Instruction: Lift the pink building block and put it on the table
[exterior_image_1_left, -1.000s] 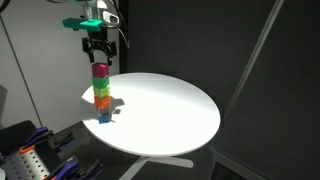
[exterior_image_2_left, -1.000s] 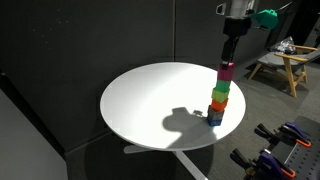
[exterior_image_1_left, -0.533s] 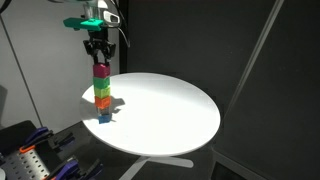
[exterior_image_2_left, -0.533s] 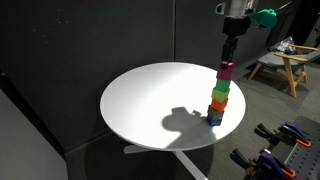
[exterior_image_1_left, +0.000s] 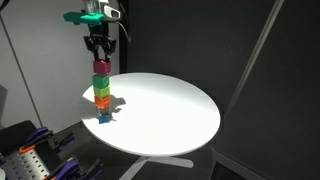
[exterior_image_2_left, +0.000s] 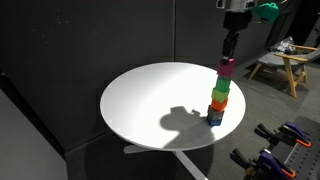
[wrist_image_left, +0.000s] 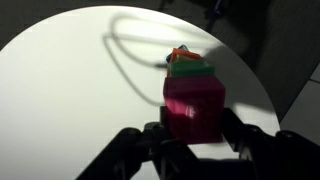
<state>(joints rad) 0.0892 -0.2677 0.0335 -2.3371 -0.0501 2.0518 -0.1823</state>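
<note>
Gripper (exterior_image_1_left: 100, 60) clamped on the pink building block (exterior_image_1_left: 101, 68), seemingly raised just off the stack (exterior_image_1_left: 102, 95); setting it on the table (exterior_image_1_left: 170, 110) remains.

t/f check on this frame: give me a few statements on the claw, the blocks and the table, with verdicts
1. The claw grips the magenta-pink plastic block. True.
2. That block lies on the round white tabletop. False: it is up at the top of the stack, between the claw's fingers.
3. The green plastic block sits above the orange plastic block. True.
4. The stack stands at the tabletop's centre. False: it stands near the rim.
</note>
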